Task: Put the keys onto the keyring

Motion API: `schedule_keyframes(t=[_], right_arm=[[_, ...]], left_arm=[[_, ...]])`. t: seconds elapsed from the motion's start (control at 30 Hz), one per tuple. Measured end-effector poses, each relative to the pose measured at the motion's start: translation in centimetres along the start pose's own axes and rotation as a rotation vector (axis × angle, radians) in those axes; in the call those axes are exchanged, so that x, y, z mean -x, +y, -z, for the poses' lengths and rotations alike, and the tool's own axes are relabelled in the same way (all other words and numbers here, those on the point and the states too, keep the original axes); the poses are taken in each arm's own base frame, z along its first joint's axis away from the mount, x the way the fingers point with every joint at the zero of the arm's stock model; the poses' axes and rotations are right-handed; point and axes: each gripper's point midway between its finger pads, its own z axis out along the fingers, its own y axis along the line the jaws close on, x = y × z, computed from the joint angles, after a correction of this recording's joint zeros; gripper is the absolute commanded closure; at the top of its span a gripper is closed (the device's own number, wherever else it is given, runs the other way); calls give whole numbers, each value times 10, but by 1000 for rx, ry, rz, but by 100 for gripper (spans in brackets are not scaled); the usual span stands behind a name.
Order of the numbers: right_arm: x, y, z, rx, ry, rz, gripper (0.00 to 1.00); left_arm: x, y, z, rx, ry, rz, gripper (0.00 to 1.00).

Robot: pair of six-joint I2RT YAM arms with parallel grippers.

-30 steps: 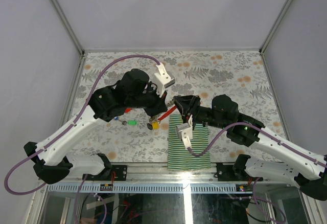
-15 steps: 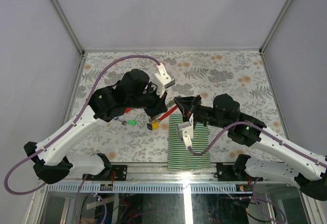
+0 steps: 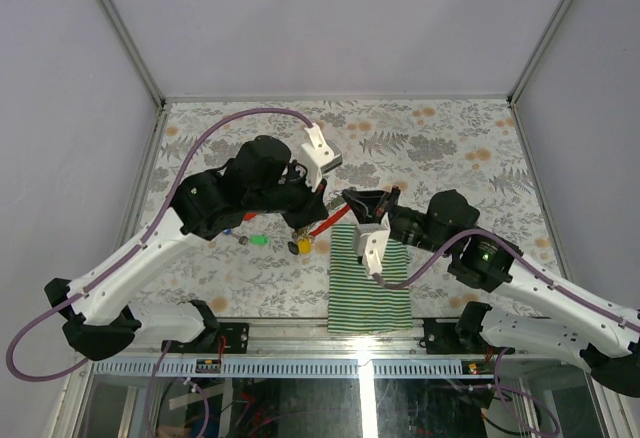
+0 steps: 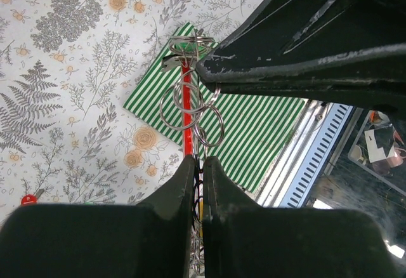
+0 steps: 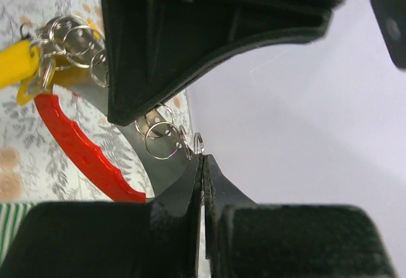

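While the left gripper [image 4: 198,159] pinches the keyring [image 4: 187,103], its ridged red curve and thin wire rings hang over the far-left corner of the striped cloth [image 4: 260,132]; the right gripper [image 5: 203,157] sits closed beside them.

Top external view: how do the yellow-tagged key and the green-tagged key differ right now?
The yellow-tagged key appears strung by rings on the keyring; the green-tagged key lies loose on the table. The yellow one is next to the striped cloth; the green one lies farther from it. Both carry coloured plastic tags.
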Motion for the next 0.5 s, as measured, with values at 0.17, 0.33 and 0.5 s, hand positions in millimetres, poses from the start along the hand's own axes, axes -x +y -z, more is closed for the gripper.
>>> schedule_keyframes(t=[0.17, 0.33, 0.5], right_arm=[[5, -10, 0, -110, -37, -199, 100], [13, -29, 1, -247, -107, -421, 100], [16, -41, 3, -355, -170, -626, 100]], left_arm=[[8, 0, 8, 14, -46, 3, 100], [20, -2, 22, 24, -122, 7, 99], [29, -4, 28, 23, -168, 10, 96]])
